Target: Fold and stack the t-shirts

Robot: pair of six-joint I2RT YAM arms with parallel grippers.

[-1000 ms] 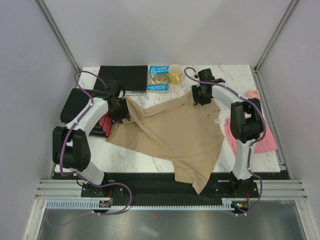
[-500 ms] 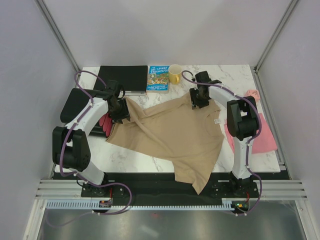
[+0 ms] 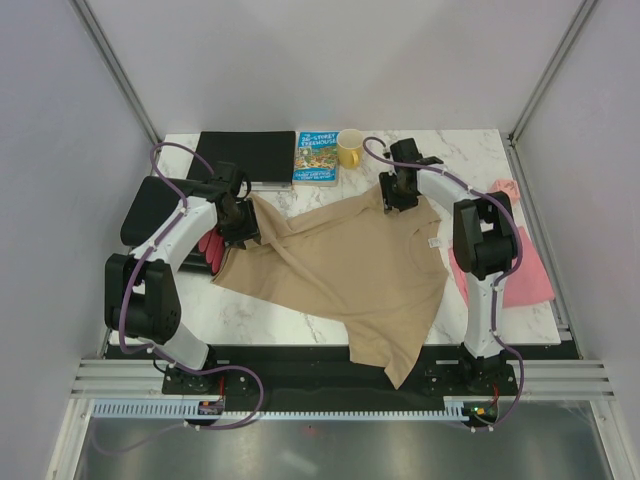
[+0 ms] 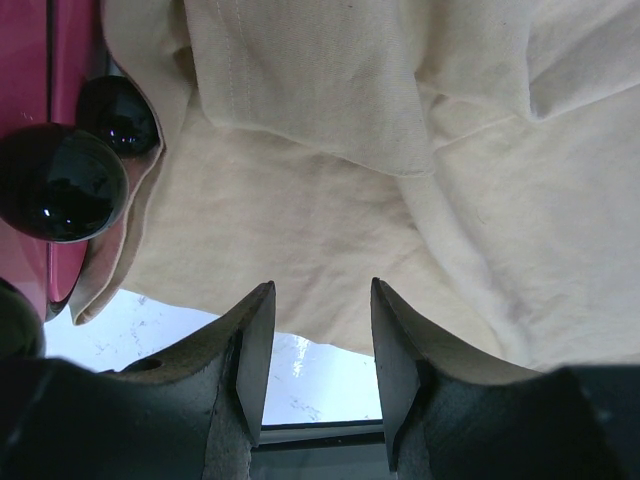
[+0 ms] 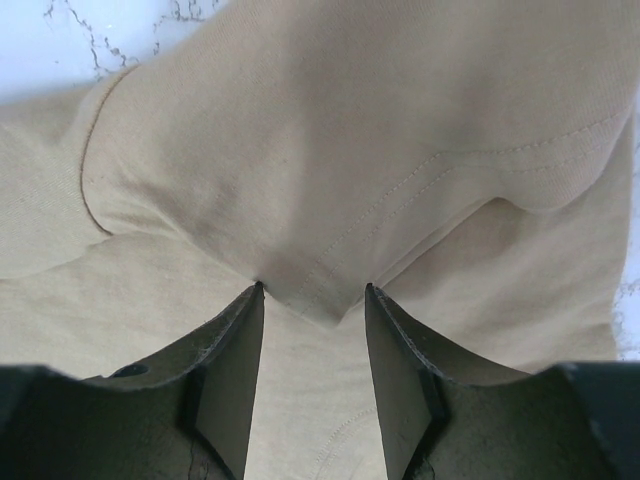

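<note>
The tan t-shirt [image 3: 350,265] lies spread and rumpled across the table, its near corner hanging over the front edge, with a small neck label [image 3: 434,241] on its right side. The pink t-shirt [image 3: 530,270] lies crumpled at the right edge, partly behind the right arm. My left gripper [image 3: 240,228] is at the shirt's left edge. In the left wrist view it [image 4: 322,300] is open, the tan cloth [image 4: 300,200] just past its tips. My right gripper [image 3: 400,200] is at the shirt's far right corner. In the right wrist view it [image 5: 312,295] is open, its tips pressed on a seamed fold [image 5: 330,150].
A pink-and-black drawer box [image 3: 208,245] sits beside the shirt's left edge and shows with black knobs in the left wrist view [image 4: 60,180]. A black notebook [image 3: 245,155], a blue book [image 3: 317,157] and a yellow mug [image 3: 350,148] line the far edge.
My right gripper has lowered slightly on the shirt's far corner. The left arm and the shirt have not visibly moved.
</note>
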